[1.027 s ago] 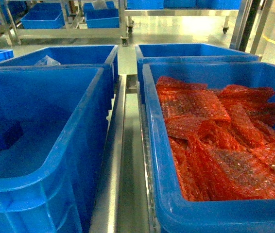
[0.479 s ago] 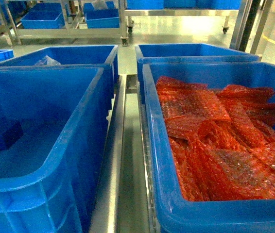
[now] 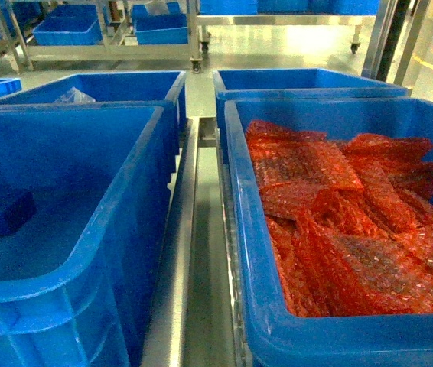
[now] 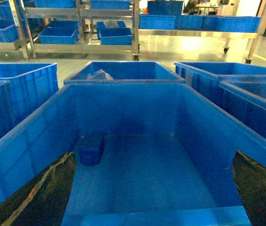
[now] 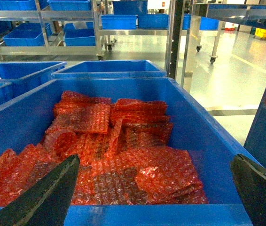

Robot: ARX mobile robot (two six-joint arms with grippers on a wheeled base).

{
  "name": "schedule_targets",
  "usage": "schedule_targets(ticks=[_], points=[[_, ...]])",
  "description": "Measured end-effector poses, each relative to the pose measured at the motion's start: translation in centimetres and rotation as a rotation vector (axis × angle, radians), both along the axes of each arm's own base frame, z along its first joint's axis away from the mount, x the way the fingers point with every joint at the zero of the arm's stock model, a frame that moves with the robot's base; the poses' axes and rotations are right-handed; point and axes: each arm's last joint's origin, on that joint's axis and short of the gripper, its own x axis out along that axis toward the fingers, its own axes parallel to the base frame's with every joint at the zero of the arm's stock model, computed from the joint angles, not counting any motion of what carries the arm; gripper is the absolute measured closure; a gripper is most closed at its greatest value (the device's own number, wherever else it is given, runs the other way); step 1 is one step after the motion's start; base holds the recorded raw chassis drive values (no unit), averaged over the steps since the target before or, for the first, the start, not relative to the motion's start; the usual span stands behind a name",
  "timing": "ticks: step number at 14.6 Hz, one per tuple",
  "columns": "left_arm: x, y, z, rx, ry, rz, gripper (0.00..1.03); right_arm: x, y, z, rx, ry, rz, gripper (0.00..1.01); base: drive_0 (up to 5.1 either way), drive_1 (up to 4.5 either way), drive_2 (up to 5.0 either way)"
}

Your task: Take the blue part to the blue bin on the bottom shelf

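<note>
Left hand (image 4: 154, 188) hangs wide open over the near end of the bin (image 4: 25, 141), its two dark fingers (image 4: 43, 193) spread to either side of the wrist view, gripping nothing. Right hand (image 5: 154, 193) gapes equally wide above the crate (image 5: 203, 127) of red wrap (image 5: 119, 155). Nothing has visibly shifted since the earlier head view. The part (image 4: 91, 149) lies on the bin floor against the left wall, long axis running near to far, ahead and left of the left hand, apart from it.
</note>
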Motion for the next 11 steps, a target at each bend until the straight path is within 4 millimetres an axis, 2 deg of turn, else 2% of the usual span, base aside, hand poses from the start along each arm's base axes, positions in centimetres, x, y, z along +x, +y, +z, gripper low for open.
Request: schedule_targets(ticks=[11], points=[[0.00,0.00,0.00,0.000,0.000,0.000,0.05,0.00,0.00,0.00,0.000,0.000,0.000,0.03,0.0,0.00,0.0]])
